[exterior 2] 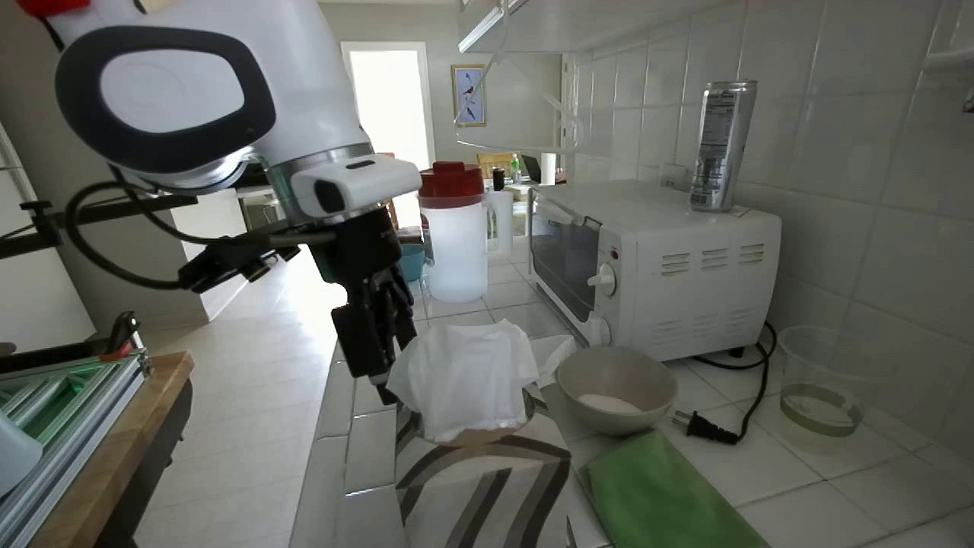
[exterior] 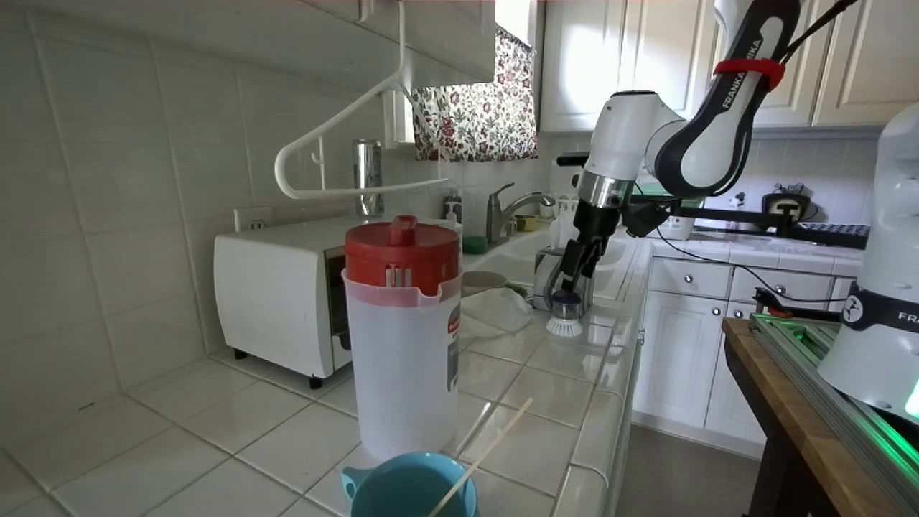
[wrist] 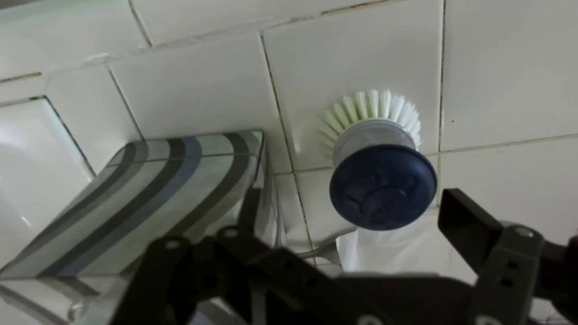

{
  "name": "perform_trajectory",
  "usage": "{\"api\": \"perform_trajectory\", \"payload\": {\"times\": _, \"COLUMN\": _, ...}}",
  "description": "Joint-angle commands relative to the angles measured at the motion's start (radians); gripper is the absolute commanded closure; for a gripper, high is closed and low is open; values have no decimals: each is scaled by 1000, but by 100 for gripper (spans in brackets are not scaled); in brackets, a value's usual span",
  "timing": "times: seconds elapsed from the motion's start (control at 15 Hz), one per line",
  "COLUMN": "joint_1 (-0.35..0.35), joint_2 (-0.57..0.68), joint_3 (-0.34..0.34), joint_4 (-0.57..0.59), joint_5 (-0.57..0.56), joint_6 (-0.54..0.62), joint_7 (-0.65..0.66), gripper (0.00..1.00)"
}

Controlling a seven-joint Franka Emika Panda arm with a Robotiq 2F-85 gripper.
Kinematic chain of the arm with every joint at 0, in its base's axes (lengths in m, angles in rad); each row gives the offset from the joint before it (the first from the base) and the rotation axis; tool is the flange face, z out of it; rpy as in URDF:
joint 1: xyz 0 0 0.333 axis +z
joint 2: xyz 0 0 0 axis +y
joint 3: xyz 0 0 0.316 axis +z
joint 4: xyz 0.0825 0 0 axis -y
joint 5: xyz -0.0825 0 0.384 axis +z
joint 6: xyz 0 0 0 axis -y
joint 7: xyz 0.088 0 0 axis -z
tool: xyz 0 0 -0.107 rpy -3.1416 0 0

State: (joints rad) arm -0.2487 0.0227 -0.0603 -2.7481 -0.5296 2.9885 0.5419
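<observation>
Low over the counter (exterior: 560, 398) in an exterior view, the gripper (exterior: 576, 276) hangs right at the brush (exterior: 566, 319), which stands upright. In an exterior view, it reaches down beside the tissue box (exterior 2: 487, 491), its tips partly behind the tissue (exterior 2: 464, 373); a bowl (exterior 2: 616, 380) sits near the oven (exterior 2: 700, 274). In the wrist view, the jaws stand wide, gripping nothing, with the brush's blue knob (wrist: 383, 187) showing between them and the tissue box to its left.

The tabletop (exterior: 287, 431) is seen lengthwise from opposite directions in both exterior views, closely from above in the wrist view.
</observation>
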Motion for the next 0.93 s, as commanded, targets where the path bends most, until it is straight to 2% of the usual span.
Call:
{"api": "perform_trajectory", "payload": {"times": 0.0, "joint_1": -5, "joint_2": 27, "joint_3": -20, "joint_4": 0, "joint_5": -81, "joint_6": 73, "joint_7": 71, "gripper": 0}}
{"api": "perform_trajectory", "payload": {"times": 0.87, "joint_1": 23, "joint_2": 110, "joint_3": -65, "joint_4": 19, "joint_5": -118, "joint_6": 185, "joint_7": 122, "gripper": 0}}
